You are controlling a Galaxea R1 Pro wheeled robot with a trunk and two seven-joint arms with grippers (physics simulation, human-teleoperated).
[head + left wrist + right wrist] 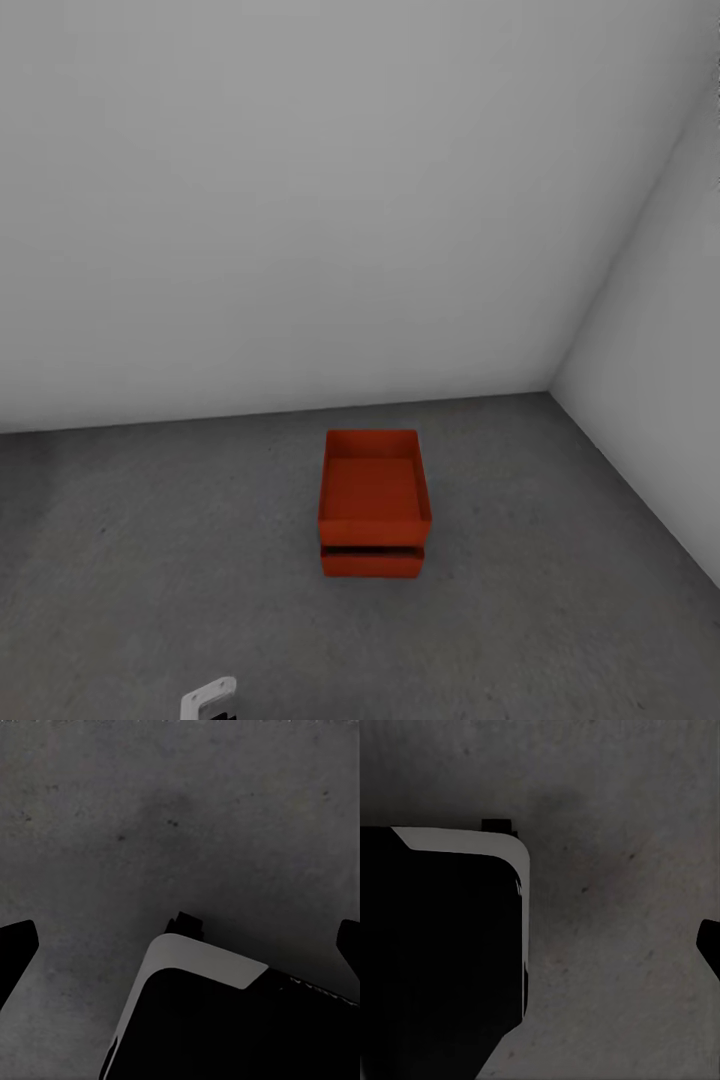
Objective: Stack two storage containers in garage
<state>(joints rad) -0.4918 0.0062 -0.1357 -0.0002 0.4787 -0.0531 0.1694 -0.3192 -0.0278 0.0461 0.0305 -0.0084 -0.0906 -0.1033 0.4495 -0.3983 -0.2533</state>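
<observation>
**Stack looks done, arms clear**

Top container (374,488) sits on the lower container (371,562), slightly offset, on the garage floor (150,560) near the corner of two grey walls (300,200). Left gripper (180,945): fingers wide apart, empty. Right gripper: one fingertip (709,945) visible, spread can't be told. Next: probably just verify seating.

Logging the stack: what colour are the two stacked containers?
Plain orange-red, both the top container and the bottom container; clearest in the head view.

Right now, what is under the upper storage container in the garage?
The second storage container sits under the upper storage container, resting on the dark grey floor. Only its front wall shows; its inside is covered.
</observation>
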